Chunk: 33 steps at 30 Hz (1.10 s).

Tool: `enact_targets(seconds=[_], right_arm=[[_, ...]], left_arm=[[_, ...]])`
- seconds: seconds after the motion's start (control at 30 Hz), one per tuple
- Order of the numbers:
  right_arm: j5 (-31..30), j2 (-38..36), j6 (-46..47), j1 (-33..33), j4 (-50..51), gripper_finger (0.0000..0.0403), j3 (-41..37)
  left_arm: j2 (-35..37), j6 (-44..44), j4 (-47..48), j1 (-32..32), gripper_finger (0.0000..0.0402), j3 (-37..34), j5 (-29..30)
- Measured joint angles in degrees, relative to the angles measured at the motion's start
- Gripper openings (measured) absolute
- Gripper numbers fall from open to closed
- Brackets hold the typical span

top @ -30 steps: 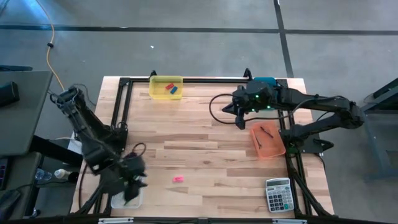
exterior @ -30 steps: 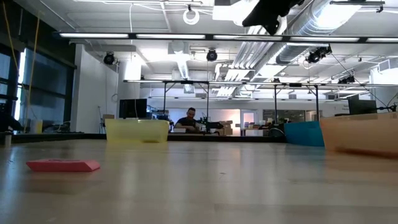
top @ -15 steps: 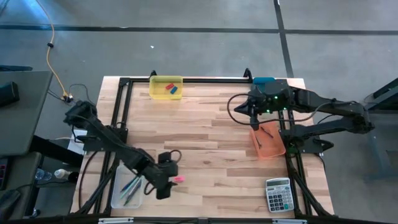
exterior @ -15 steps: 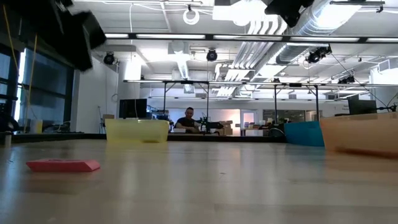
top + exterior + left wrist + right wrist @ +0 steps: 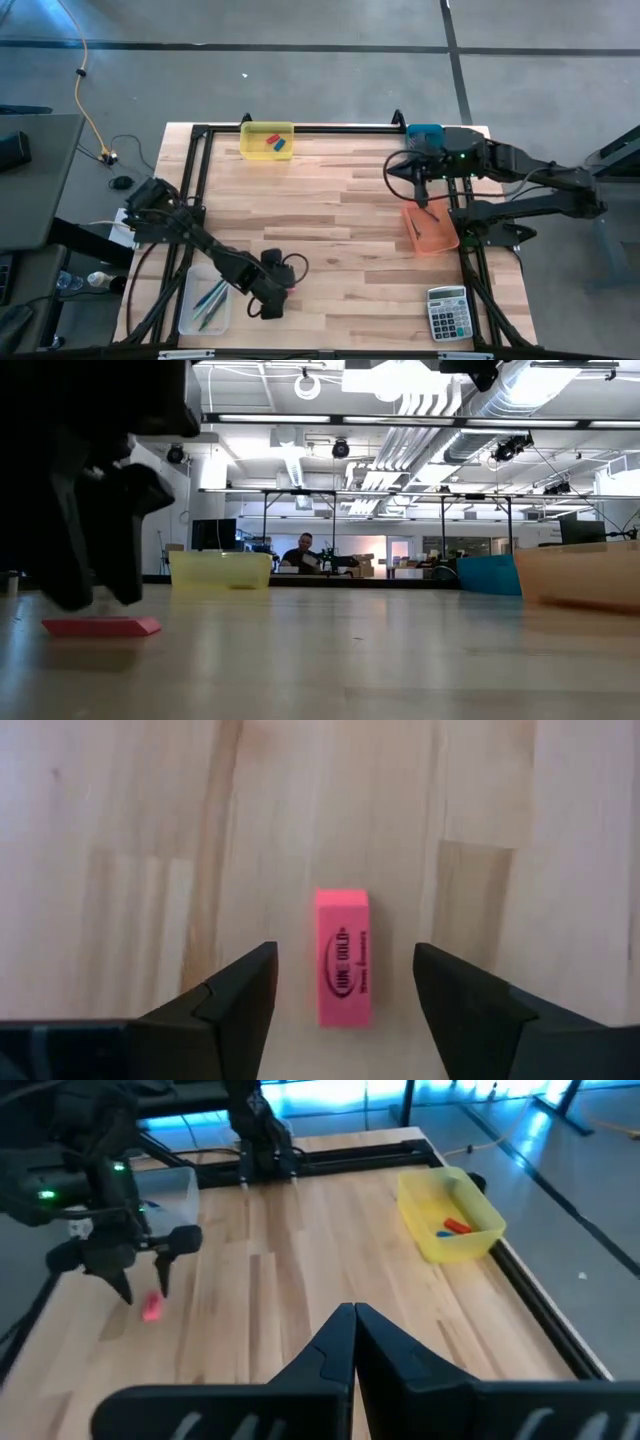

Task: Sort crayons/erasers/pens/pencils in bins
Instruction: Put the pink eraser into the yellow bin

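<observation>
A pink eraser [image 5: 344,970] lies flat on the wooden table [image 5: 340,230], near the near edge [image 5: 291,287]. My left gripper [image 5: 345,950] hangs open just above it, one finger on each side, touching nothing; in the low view the gripper [image 5: 95,595] ends a little above the eraser [image 5: 100,626]. My right gripper [image 5: 352,1315] is shut and empty, up over the far end of the orange bin [image 5: 430,225]. The yellow bin [image 5: 267,140] at the far edge holds a red and a blue eraser. The teal bin [image 5: 424,131] stands at the far right, the clear bin [image 5: 205,302] at the near left.
The clear bin holds several thin sticks, and the orange bin holds a dark stick. A grey calculator [image 5: 447,312] lies at the near right corner. A black frame [image 5: 300,127] runs round the table. A person sits far off in the room behind [image 5: 303,552].
My left gripper has swung from over the clear bin toward the table's right and come down over the pink eraser. My right gripper has drawn back a little toward the table's right, to above the orange bin. The eraser has not moved.
</observation>
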<state>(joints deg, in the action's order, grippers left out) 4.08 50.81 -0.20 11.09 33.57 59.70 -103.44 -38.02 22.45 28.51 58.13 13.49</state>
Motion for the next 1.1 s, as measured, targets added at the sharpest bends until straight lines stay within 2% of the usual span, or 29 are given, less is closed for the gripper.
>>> enact_targets(seconds=[0.37,0.57,0.9,1.1], right_arm=[[-0.66,-0.75,0.16,0.09,0.29,0.0000,0.00],[-0.70,-0.75,-0.80,0.22,1.07,0.0000,0.00],[-0.75,-0.75,-1.62,0.24,1.44,0.0000,0.00],[-0.75,-0.75,-2.42,0.24,1.41,0.0000,0.00]], left_arm=[[-3.17,-1.08,1.23,0.07,0.0161,0.20,-0.31],[-3.19,-0.80,1.81,-0.70,0.0118,0.15,-2.96],[0.84,-3.12,4.84,-1.99,0.0045,-0.24,-5.78],[3.36,-2.73,6.06,-3.15,0.0030,-0.17,-5.74]])
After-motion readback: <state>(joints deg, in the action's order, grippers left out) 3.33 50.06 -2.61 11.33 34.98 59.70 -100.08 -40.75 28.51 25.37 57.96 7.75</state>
